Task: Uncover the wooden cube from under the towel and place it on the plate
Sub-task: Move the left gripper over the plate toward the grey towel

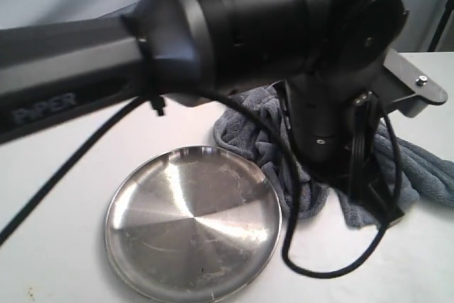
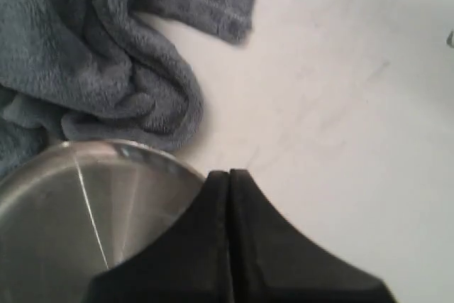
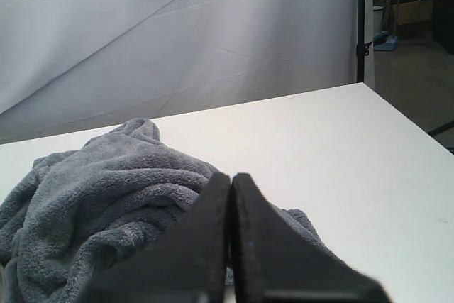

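Left wrist view gave us no sight of the wooden cube, and neither did the other two views, so we could not tell where it lay relative to either pincer. What we did see was the towel (image 2: 92, 54), bunched in thick blue-grey folds. One rounded fold lay just beside the rim of the plate (image 2: 71, 204), and we could not tell whether they touched. The left pincer (image 2: 228, 172) had its two dark fingers pressed flat together with nothing between them. Its tip hung over the bench (image 2: 340, 104) just beside the plate's rim and near that fold.

In the right wrist view the right pincer (image 3: 231, 175) was likewise closed tight and empty, its tip over the heaped towel (image 3: 106, 189).

In the exterior view the plate (image 1: 191, 225) sat bare in front of the towel (image 1: 245, 115). A large black arm (image 1: 269, 26) crossed the upper frame and hid the towel's middle, and a black cable (image 1: 286, 243) looped down onto the bench (image 1: 57, 246) beside the plate.

For open room, bare white bench stretched away from the towel's hemmed corner in the left wrist view. In the right wrist view more of it ran past the towel to the bench's far edge and corner, with a white backdrop (image 3: 177, 54) behind.
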Robot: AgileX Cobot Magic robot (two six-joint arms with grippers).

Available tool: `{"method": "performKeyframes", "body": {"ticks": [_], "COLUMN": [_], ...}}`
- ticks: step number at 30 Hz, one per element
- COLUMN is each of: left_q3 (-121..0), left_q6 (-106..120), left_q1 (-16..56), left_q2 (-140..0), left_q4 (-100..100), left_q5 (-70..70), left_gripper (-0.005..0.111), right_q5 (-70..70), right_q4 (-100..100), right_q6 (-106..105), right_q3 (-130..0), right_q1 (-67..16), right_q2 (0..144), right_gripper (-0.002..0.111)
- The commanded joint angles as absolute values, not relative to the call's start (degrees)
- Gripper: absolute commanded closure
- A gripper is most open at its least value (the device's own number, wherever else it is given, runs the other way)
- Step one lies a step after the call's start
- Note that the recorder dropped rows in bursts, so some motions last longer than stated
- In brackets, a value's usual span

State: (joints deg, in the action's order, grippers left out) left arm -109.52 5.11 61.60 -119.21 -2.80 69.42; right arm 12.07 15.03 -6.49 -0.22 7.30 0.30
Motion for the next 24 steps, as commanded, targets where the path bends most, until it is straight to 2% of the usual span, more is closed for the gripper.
{"method": "performKeyframes", "body": {"ticks": [1,11,18,24], "left_q3": [-117.8,-132.1,-136.0,-136.2], "left_q6": [4.7,4.8,4.7,4.1], "left_q1": [61.9,61.9,60.9,56.5], "left_q2": [-124.1,-134.2,-138.8,-140.4], "left_q4": [-2.1,0.0,1.1,5.5], "left_q5": [70.0,70.0,70.0,67.4], "left_gripper": [0.107,0.107,0.107,0.107], "right_q5": [12.0,12.0,12.0,12.0], "right_q4": [15.3,15.3,15.3,15.3], "right_q6": [-6.9,-6.9,-6.9,-6.9], "right_q3": [0.0,0.0,0.0,0.0], "right_q1": [7.2,7.2,7.2,7.2], "right_q2": [0.0,0.0,0.0,0.0], "right_gripper": [0.108,0.108,0.108,0.108]}}
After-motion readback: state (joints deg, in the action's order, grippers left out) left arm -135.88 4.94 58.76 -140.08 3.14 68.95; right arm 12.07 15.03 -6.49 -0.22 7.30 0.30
